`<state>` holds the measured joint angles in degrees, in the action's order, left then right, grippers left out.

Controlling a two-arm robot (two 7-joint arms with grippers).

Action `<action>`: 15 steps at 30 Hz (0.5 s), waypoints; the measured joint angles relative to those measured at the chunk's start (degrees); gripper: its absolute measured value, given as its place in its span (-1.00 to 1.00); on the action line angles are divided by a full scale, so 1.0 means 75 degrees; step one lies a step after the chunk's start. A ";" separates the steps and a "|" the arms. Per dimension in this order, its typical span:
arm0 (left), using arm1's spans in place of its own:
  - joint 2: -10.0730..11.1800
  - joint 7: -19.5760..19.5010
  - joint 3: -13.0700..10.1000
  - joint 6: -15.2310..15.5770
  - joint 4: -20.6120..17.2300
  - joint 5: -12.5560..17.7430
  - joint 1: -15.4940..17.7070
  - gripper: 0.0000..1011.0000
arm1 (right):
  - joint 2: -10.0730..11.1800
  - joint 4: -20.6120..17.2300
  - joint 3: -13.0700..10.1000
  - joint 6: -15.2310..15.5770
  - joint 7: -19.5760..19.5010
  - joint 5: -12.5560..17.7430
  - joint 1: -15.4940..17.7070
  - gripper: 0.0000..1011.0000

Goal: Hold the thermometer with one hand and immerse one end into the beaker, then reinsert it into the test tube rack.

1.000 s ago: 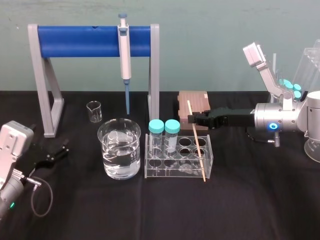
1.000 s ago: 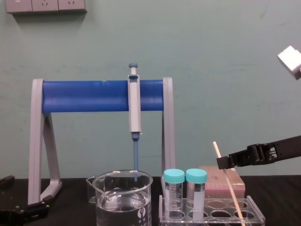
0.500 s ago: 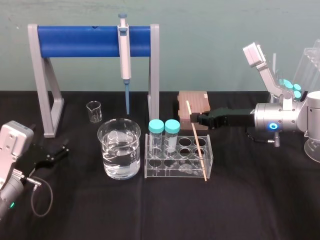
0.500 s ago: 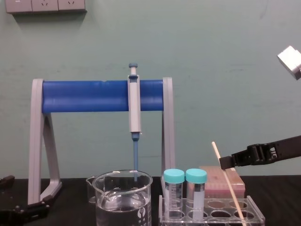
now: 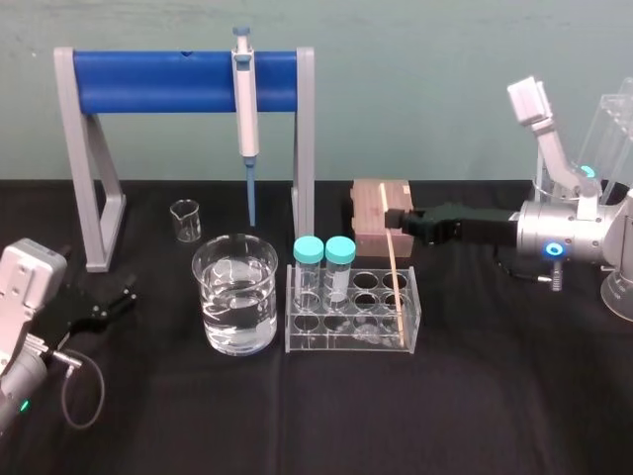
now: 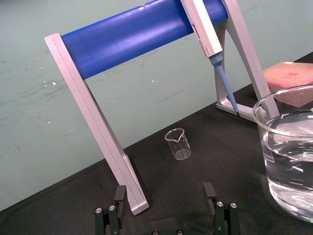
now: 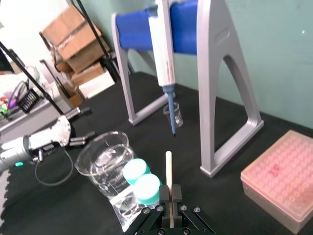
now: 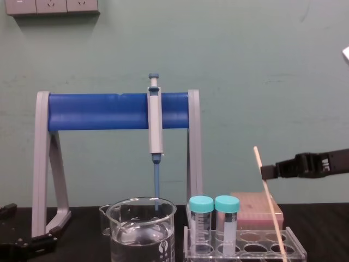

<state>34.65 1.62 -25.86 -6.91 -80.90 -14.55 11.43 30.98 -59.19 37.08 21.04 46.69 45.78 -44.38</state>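
Observation:
The thermometer (image 5: 394, 267) is a thin beige rod that leans in the right end of the clear test tube rack (image 5: 326, 341), its lower end still inside the rack. My right gripper (image 5: 393, 220) reaches in from the right and is shut on the rod's upper part; the right wrist view shows the thermometer (image 7: 169, 169) pinched between the fingers (image 7: 164, 205). From the chest, the thermometer (image 8: 268, 202) rises past the gripper (image 8: 265, 172). The large beaker (image 5: 235, 294), holding water, stands left of the rack. My left gripper (image 6: 165, 196) rests open on the table at the left.
A grey stand with a blue bar (image 5: 188, 81) holds a hanging pipette (image 5: 244, 109) behind the beaker. A small beaker (image 5: 185, 220) sits beneath the bar. Two teal-capped tubes (image 5: 324, 267) stand in the rack's left end. A pink box (image 5: 381, 208) lies behind the rack.
The right gripper has closed on the thermometer and risen slightly. The rod now stands more upright in the rack. The left arm has not moved.

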 joint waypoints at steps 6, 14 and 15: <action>0.0000 0.0000 0.0000 0.0000 0.0000 0.0000 0.0000 0.99 | 0.0167 -0.0432 -0.0238 -0.0177 -0.0139 0.0259 0.0227 -0.93; 0.0000 0.0000 0.0000 0.0000 0.0000 0.0000 0.0000 0.99 | 0.0566 -0.1340 -0.0533 -0.0549 -0.0378 0.0481 0.0567 -0.93; 0.0000 0.0000 0.0000 0.0000 0.0000 0.0000 0.0000 0.99 | 0.0672 -0.1551 -0.0596 -0.0663 -0.0409 0.0489 0.0621 -0.93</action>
<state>34.65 1.62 -25.86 -6.91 -80.90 -14.55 11.43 36.02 -70.82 32.61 16.07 43.62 49.45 -39.73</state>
